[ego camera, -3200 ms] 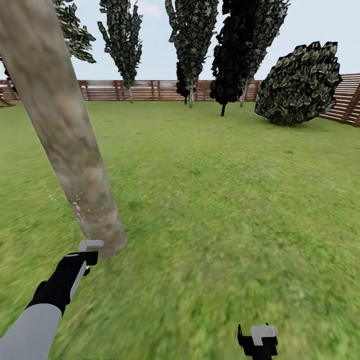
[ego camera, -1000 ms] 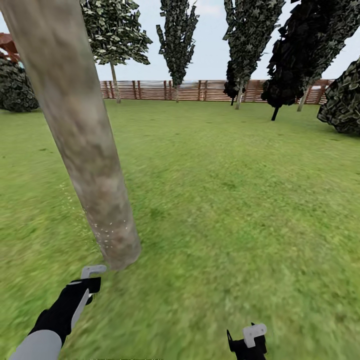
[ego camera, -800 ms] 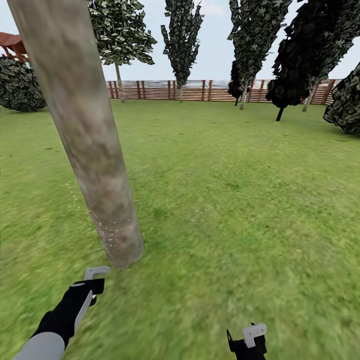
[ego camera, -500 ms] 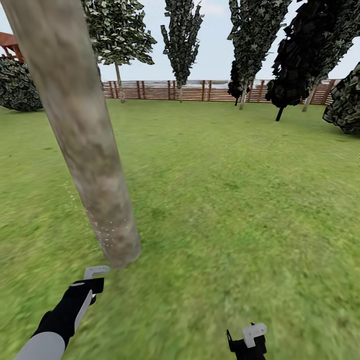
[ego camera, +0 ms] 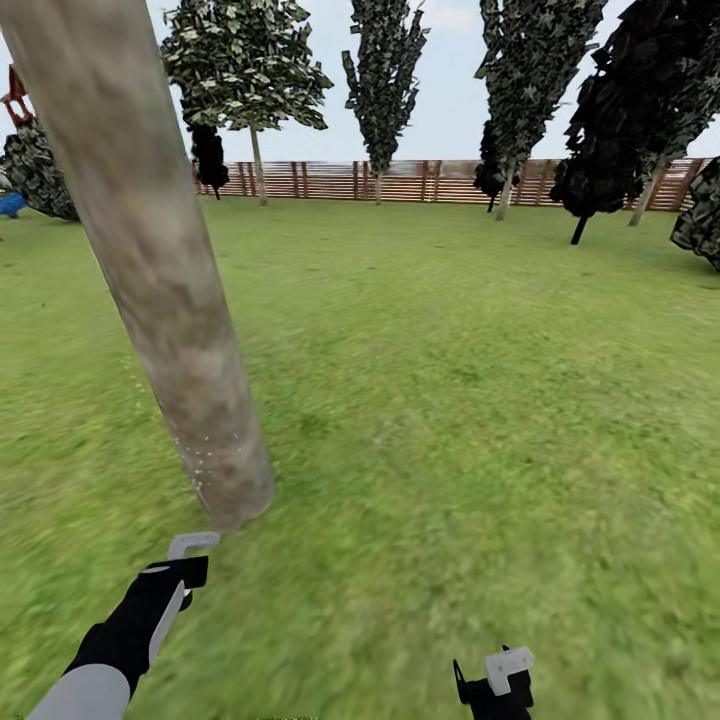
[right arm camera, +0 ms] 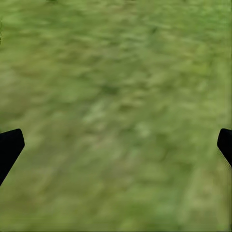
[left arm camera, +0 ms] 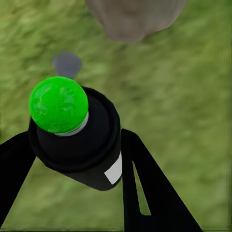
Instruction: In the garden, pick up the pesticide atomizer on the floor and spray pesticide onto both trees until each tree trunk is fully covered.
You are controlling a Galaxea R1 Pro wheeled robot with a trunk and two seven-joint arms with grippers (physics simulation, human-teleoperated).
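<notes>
A thick mottled grey-brown tree trunk (ego camera: pixel 170 290) leans across the left of the head view and rises from the lawn. Fine white pesticide specks (ego camera: pixel 200 465) dot its lower part and the grass beside it. My left gripper (ego camera: pixel 185 560) is just in front of the trunk's base. In the left wrist view this gripper (left arm camera: pixel 76 137) is shut on the pesticide atomizer (left arm camera: pixel 58 104), a black can with a round green top. The trunk's base (left arm camera: pixel 133 19) lies just beyond it. My right gripper (ego camera: pixel 495 675) hangs low over grass, and in its wrist view (right arm camera: pixel 116 145) it is open and holds nothing.
Green lawn runs back to a brown slatted fence (ego camera: pixel 400 180). A leafy tree on a thin trunk (ego camera: pixel 258 165) and narrow conifers (ego camera: pixel 385 70) stand by the fence. A black conifer (ego camera: pixel 620 130) is at the right. A dark bush (ego camera: pixel 35 170) and something blue (ego camera: pixel 10 203) are at the far left.
The whole picture has shifted: the far trees and fence slide right as the camera turns. Both arms keep their places in the view, and the left gripper still holds the atomizer.
</notes>
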